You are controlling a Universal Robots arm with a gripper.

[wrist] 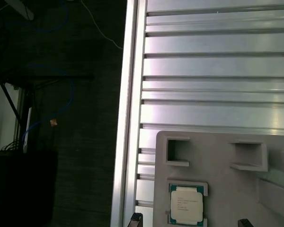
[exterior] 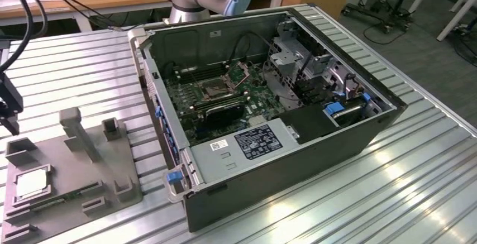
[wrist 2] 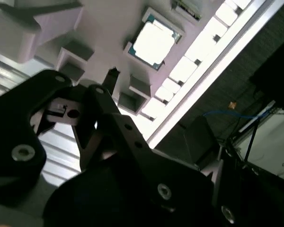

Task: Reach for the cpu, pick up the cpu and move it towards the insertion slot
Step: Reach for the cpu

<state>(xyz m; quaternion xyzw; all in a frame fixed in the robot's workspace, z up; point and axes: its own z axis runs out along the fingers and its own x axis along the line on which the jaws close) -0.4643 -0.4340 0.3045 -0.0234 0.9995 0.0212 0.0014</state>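
The cpu [exterior: 30, 183] lies flat in a square pocket of the grey tray [exterior: 111, 160] on the exterior view's left, silvery face up. In both wrist views the cpu [wrist: 186, 204] [wrist 2: 154, 42] sits alone in its pocket. My gripper [exterior: 9, 113] hangs above the tray's far end, apart from the chip. It is open: two dark fingertips [wrist: 136, 218] stand wider apart than the cpu, with nothing between them. The insertion slot [exterior: 211, 90] is a dark square socket with a metal frame on the green board inside the open computer case [exterior: 283, 160].
The case's side walls rise around the board, with cables and a drive cage [exterior: 298, 60] beside the slot. Upright grey posts [exterior: 78, 135] stand on the tray. A thin green memory stick [exterior: 56, 202] lies near the cpu. The ribbed metal table [exterior: 417, 199] ends close to the tray.
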